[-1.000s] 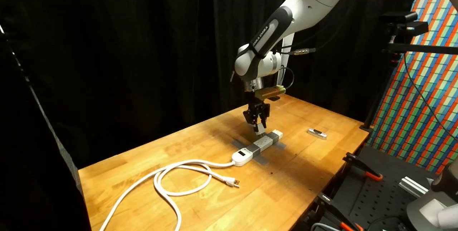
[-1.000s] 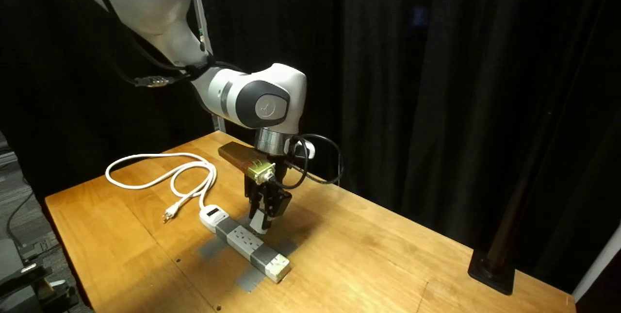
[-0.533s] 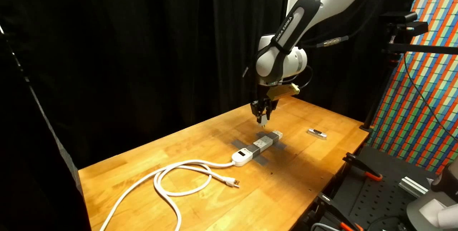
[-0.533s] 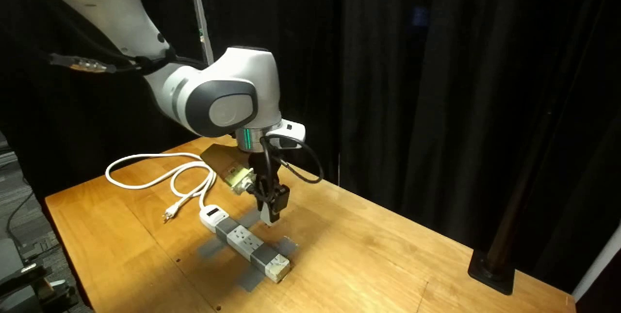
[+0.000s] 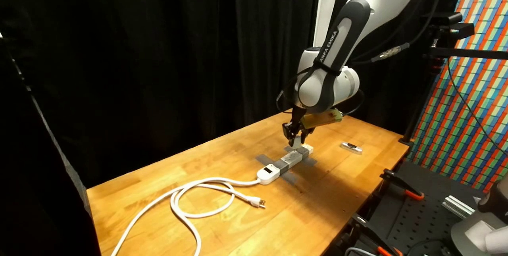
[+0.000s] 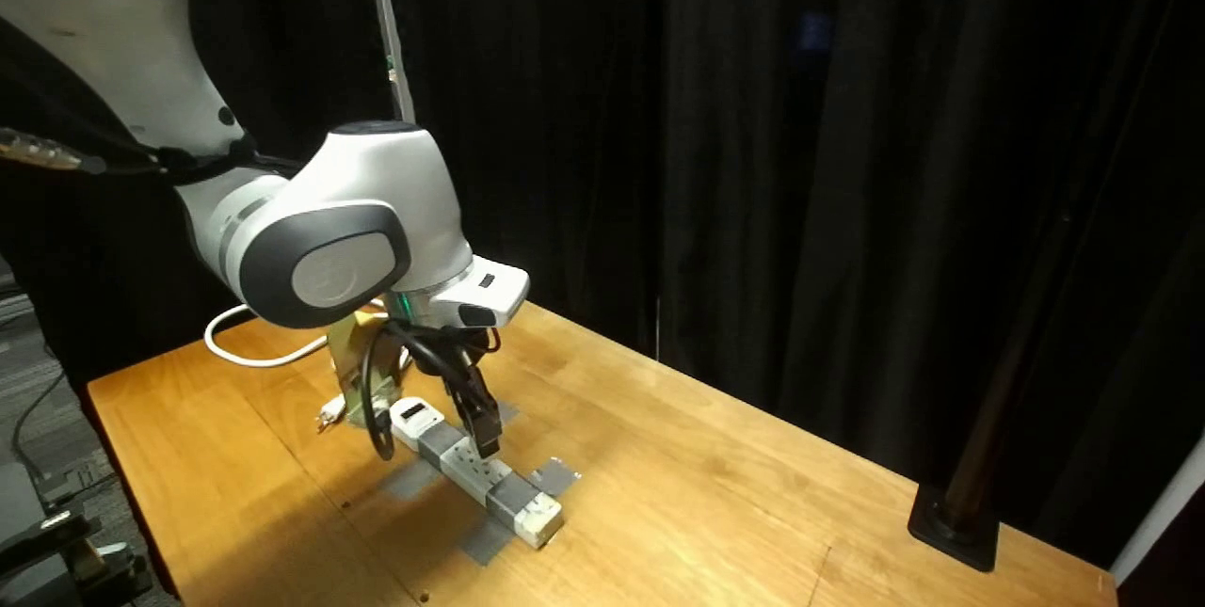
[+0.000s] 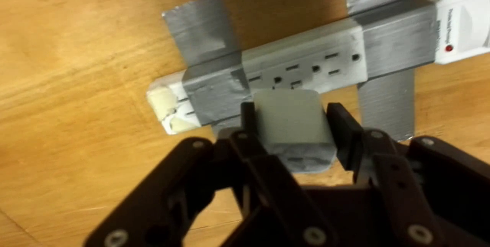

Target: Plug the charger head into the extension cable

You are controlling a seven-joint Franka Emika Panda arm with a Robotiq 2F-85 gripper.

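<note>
The end effector (image 7: 294,128) is clamped on the charger head (image 7: 293,113), gripping the white block by two opposite sides. The charger head is right by the socketed stretch of the extension cable (image 5: 291,159), a white-grey strip; whether its prongs touch it cannot be told. In the wrist view the block overlaps one long side of the strip, and several slots show beside it. Grey tape (image 7: 206,28) crosses the strip in two bands and continues onto the wooden tabletop (image 5: 246,232) on both sides. In both exterior views the strip lies inward from the tabletop edge along the black curtain (image 5: 158,69). In an exterior view a white cord (image 5: 216,179) runs in loops from the strip's switch end toward the tabletop's left edge, its plug (image 5: 254,201) lying on the wood. Past the strip's other end, between it and the tabletop's right corner, lies a small silver-and-dark object (image 5: 351,147). Two black clamps (image 5: 399,181) with orange ends sit at the tabletop edge beside a dark perforated platform (image 5: 412,212). In an exterior view a dark post (image 6: 954,532) stands on the tabletop close to the curtain.
</note>
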